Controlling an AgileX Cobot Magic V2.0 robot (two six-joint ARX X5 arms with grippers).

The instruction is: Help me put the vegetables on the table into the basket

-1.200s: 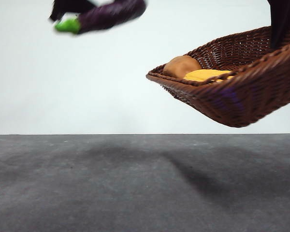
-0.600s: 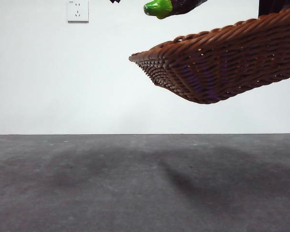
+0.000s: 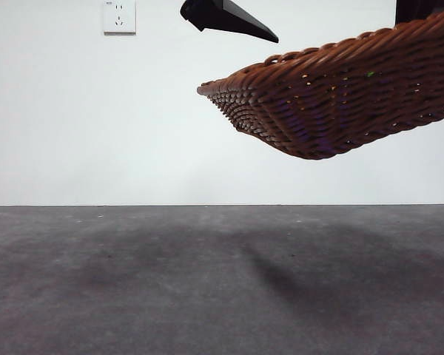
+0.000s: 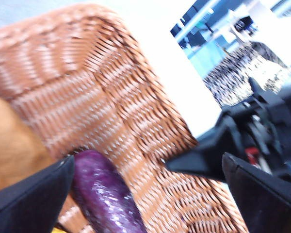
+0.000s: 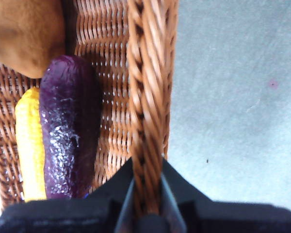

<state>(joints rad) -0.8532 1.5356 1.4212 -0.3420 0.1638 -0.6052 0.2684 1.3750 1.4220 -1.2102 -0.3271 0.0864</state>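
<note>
Wicker basket (image 3: 340, 103) is held aloft above the table (image 3: 222, 281), its rim pinched by the right gripper (image 5: 146, 194). Eggplant (image 5: 68, 126) lies inside, below the spread left gripper (image 4: 145, 194), which should be withdrawn straight upward.

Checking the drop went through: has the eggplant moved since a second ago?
Yes. It hung high above the table left of the basket; now the eggplant lies inside, beside the corn.

Tilted basket (image 3: 333, 103) aloft above the table (image 3: 207, 281), black claw (image 3: 226, 16) overhead.
</note>
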